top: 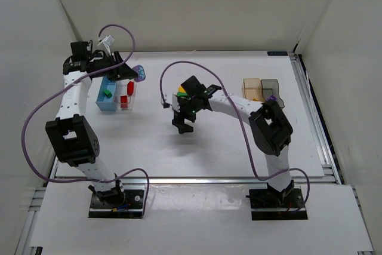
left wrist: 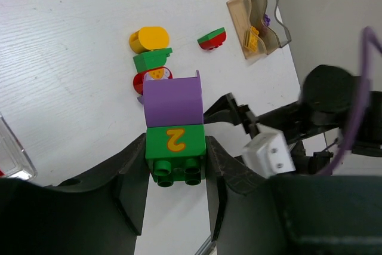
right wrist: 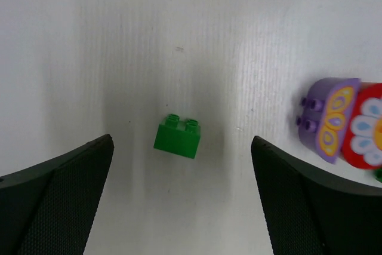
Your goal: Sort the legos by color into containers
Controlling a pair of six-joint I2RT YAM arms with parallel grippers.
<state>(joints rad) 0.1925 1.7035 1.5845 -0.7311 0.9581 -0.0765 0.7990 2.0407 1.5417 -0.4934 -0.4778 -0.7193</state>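
Observation:
My left gripper point(left wrist: 176, 162) is shut on a green lego marked "2" point(left wrist: 175, 141) with a purple lego point(left wrist: 172, 103) stacked on it. In the top view that gripper point(top: 130, 73) is by the far end of the blue container point(top: 100, 101) and the clear container point(top: 132, 91). The right gripper point(right wrist: 182, 143) hangs open over the table's middle, a small green lego point(right wrist: 177, 138) lying on the table between its fingers, touching neither. Purple point(right wrist: 328, 117) and red point(right wrist: 364, 126) legos lie to its right. The orange point(top: 250, 83) and grey point(top: 271, 83) containers stand at the right.
A green brick point(top: 106, 92) lies in the blue bin and red bricks point(top: 124, 101) in the clear one. Yellow point(left wrist: 149, 39), green point(left wrist: 152, 61) and red point(left wrist: 212, 39) pieces lie mid-table. A purple piece point(top: 273, 97) sits in the grey bin. White walls enclose the table.

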